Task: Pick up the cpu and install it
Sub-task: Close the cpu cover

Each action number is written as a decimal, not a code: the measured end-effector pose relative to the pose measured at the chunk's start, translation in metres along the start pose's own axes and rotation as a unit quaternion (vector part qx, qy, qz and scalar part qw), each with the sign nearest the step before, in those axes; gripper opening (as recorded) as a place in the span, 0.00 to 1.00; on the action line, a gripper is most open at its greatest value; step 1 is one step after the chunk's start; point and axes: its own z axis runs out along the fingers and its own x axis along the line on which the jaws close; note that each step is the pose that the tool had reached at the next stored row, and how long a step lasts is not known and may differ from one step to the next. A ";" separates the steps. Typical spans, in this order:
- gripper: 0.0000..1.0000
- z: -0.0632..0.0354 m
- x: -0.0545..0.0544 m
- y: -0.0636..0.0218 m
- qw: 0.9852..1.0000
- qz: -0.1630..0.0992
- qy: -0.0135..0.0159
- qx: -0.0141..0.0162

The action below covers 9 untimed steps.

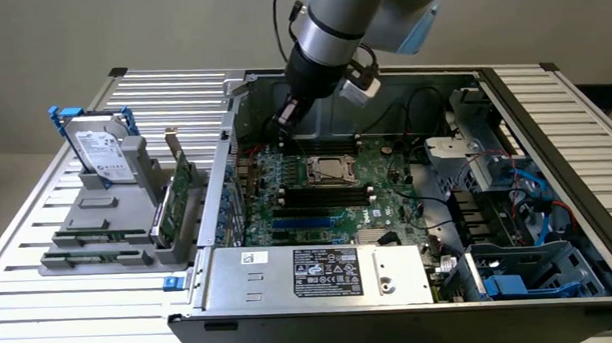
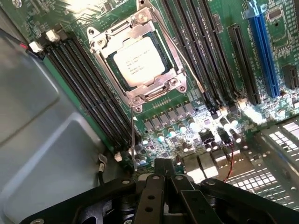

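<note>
The cpu [image 2: 138,60], a silvery square chip with faint print, lies in the motherboard socket [image 2: 100,44], and the metal frame is down around its edges. In the exterior view the cpu [image 1: 327,170] shows in the middle of the green board. My gripper [image 2: 163,164] is shut with nothing between its fingers. It hovers over the capacitors and black chips beside the socket, apart from the cpu. Seen from outside, the gripper [image 1: 282,122] hangs inside the open case near its back wall, toward the exterior view's left of the socket.
Black memory slots [image 2: 88,93] run on both sides of the socket. A blue expansion slot [image 2: 266,46] lies further off. The case wall [image 2: 42,140] is close by. A hard drive [image 1: 101,155] stands in a grey rack outside the case. The power supply [image 1: 322,273] sits at the case front.
</note>
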 end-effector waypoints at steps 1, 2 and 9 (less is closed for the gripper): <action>0.11 0.0001 0.000 0.0001 1.000 0.008 0.003 0.000; 0.11 0.0003 0.000 0.0001 1.000 0.015 0.006 0.000; 0.11 0.0067 -0.002 -0.0014 0.999 0.044 0.012 -0.002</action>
